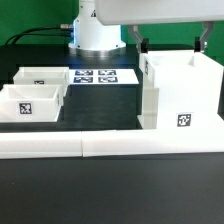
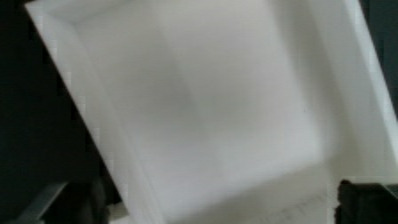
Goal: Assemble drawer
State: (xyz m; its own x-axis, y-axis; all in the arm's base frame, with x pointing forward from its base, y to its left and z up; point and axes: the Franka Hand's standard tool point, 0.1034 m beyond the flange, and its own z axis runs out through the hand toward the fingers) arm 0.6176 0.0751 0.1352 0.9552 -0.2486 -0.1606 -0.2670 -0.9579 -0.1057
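Note:
The drawer's tall white box shell (image 1: 185, 95) stands at the exterior view's right, with a square marker low on its front. Two small white trays lie at the left, one further back (image 1: 42, 75) and one nearer (image 1: 30, 103). My gripper (image 1: 168, 45) is open and hangs just above the shell's open top, one dark finger (image 1: 137, 45) near its left wall and the other over its right part. In the wrist view the shell's white inside (image 2: 214, 100) fills the picture, and my gripper (image 2: 210, 205) shows only as dark fingertips (image 2: 365, 200) at the edge. It holds nothing.
The marker board (image 1: 100, 77) lies flat between the trays and the shell, before the arm's white base (image 1: 97, 35). A long low white border wall (image 1: 110, 150) runs along the front of the black table.

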